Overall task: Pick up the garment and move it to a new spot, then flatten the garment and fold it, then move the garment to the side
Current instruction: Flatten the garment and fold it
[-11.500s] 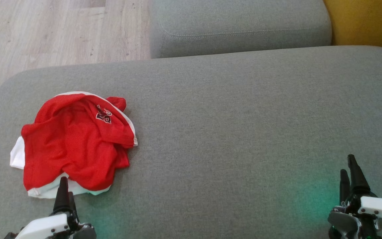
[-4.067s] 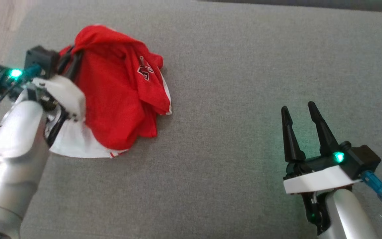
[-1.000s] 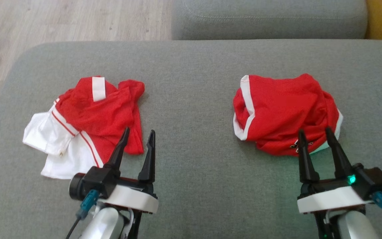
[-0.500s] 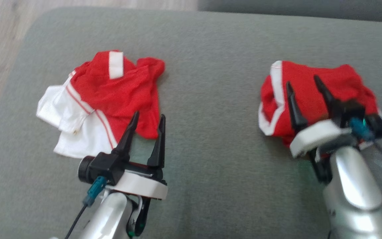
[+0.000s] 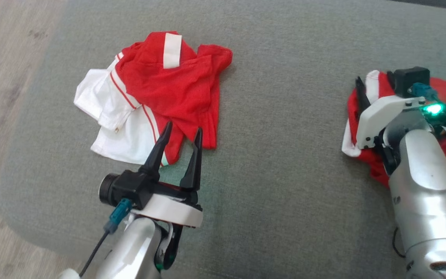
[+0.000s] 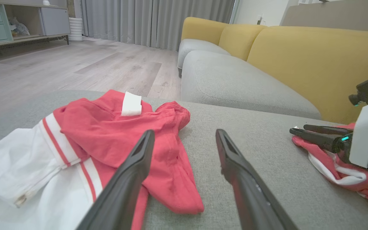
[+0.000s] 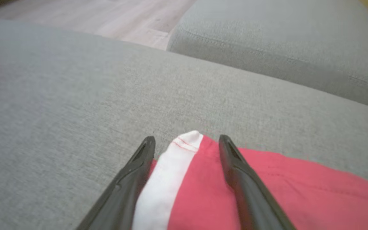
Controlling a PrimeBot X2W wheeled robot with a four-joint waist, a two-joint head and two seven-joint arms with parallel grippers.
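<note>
Creases run through the red-and-white garment (image 5: 168,89), which lies bunched toward the left of the grey sofa seat (image 5: 285,174). The left end effector (image 5: 183,127) hovers at its near hem with fingers apart, holding nothing. At the right a second red garment (image 7: 283,191) lies heaped on the same seat, and the right end effector (image 7: 187,138) sits low over it, fingers apart on either side of its white trim band (image 7: 168,179) and not closed on it. By my judgement the task is past its start: the garment at the right has been moved there from the left, and the flattening, folding and setting aside all remain.
</note>
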